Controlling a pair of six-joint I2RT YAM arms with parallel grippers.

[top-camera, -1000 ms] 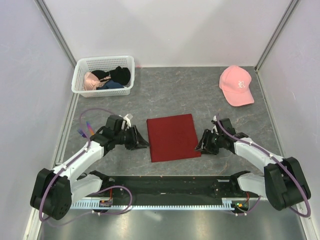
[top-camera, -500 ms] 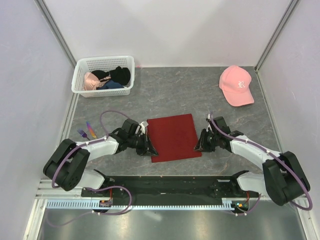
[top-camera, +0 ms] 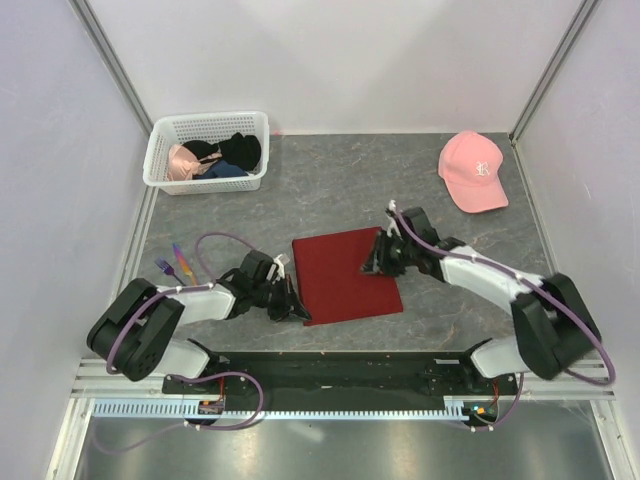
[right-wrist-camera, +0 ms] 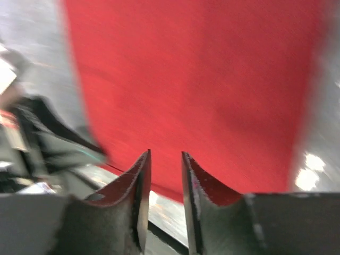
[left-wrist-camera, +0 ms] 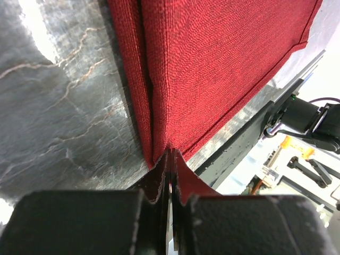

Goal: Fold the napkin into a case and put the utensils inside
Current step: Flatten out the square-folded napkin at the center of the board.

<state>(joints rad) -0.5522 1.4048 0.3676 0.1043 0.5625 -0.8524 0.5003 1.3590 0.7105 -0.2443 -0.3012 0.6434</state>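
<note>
The dark red rectangular cloth napkin [top-camera: 345, 272], flat on the grey marbled table [top-camera: 330, 190] between the arms, looks light and limp (best taken by corners): the left gripper [left-wrist-camera: 170, 156] pinches its near-left corner, the right gripper [right-wrist-camera: 165, 154] hovers above, jaws slightly apart.

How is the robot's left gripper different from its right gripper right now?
The left gripper is shut, pinching the near left corner of the dark red napkin. The right gripper has its jaws apart, with nothing seen between them. The left gripper sits low at that corner, while the right gripper is over the napkin's right edge, farther back. Both have dark fingers and both are at the same napkin.
</note>
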